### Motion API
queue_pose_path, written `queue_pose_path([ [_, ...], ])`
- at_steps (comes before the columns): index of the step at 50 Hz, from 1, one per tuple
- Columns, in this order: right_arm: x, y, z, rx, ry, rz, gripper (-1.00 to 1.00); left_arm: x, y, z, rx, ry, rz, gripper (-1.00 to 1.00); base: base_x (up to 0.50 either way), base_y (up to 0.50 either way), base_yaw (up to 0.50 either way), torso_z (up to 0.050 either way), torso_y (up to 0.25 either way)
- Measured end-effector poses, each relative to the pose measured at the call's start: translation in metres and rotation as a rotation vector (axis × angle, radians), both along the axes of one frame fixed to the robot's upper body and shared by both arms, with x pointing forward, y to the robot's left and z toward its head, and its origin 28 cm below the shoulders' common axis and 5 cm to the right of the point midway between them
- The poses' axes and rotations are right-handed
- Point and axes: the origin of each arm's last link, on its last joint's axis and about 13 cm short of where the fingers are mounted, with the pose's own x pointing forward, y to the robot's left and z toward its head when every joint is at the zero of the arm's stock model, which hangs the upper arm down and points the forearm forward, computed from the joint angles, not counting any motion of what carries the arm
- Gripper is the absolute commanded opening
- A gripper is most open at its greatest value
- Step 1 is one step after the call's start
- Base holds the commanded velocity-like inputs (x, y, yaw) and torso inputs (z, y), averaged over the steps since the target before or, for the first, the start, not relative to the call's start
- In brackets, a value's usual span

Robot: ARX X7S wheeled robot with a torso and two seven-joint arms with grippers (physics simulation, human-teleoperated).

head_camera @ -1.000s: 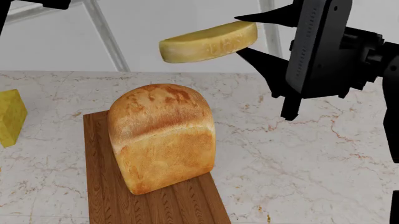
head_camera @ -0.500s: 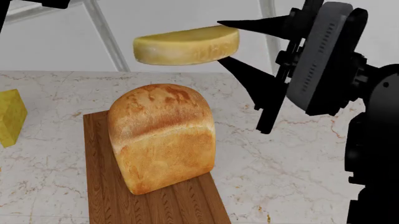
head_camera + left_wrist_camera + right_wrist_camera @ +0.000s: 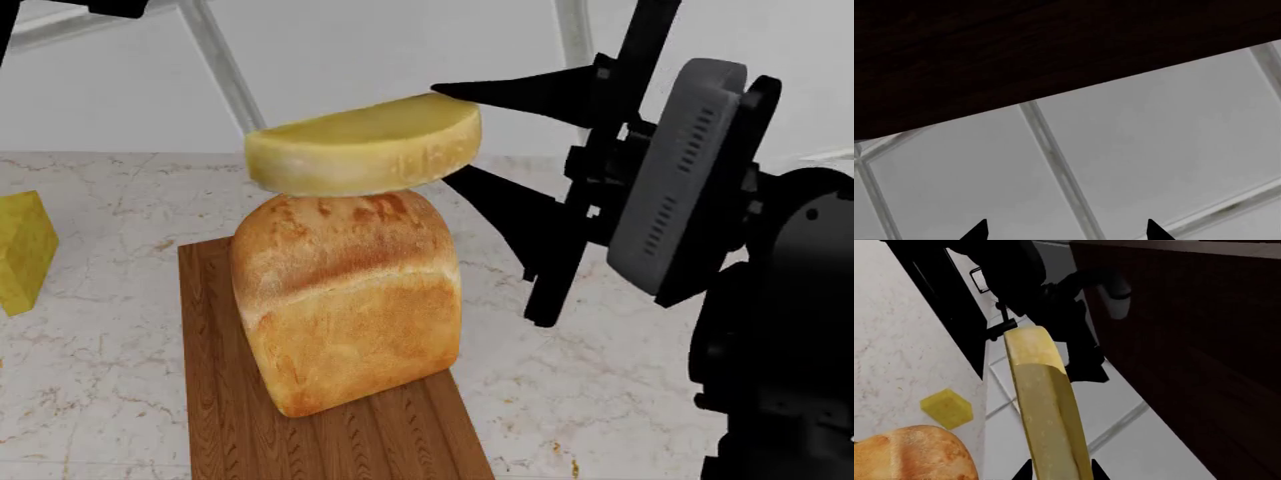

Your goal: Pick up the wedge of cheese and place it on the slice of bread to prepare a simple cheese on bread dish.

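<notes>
Pale, stiff cheese [image 3: 363, 147], pinched at its right end by the right claw [image 3: 451, 133], hovers over the bread [image 3: 347, 300]; left claw [image 3: 1066, 231] spread, empty.

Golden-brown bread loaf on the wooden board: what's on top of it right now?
The pale yellow half-disc cheese wedge, gripped by the right gripper, sits over the golden-brown bread loaf, hiding its crown. Whether they actually touch cannot be seen.

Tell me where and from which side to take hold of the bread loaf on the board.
Take the bread loaf across its flat side faces, low on the squarish body, coming from above and in front. The domed crust would likely slip, and the wedge of cheese, held by the right claw, hangs over the top. The cutting board blocks any grip from beneath.
</notes>
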Motion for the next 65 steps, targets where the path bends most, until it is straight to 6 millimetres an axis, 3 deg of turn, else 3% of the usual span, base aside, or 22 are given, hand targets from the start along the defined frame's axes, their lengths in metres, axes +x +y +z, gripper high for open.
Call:
queue_pose_path([
  [26,0.007,0.013,-0.01,-0.024,0.05,-0.085,-1.0,0.001,0.0,-0.001,0.0,0.004,-0.001,1.0,0.0,0.0,0.0,0.0,0.0],
  [42,-0.001,0.021,-0.011,-0.077,-0.046,-0.173,-1.0,0.0,0.0,0.0,0.0,0.002,0.0,1.0,0.0,0.0,0.0,0.0,0.0],
  [65,0.001,0.025,-0.032,-0.078,-0.072,-0.276,-1.0,0.001,0.0,-0.001,0.002,0.006,0.001,1.0,0.0,0.0,0.0,0.0,0.0],
])
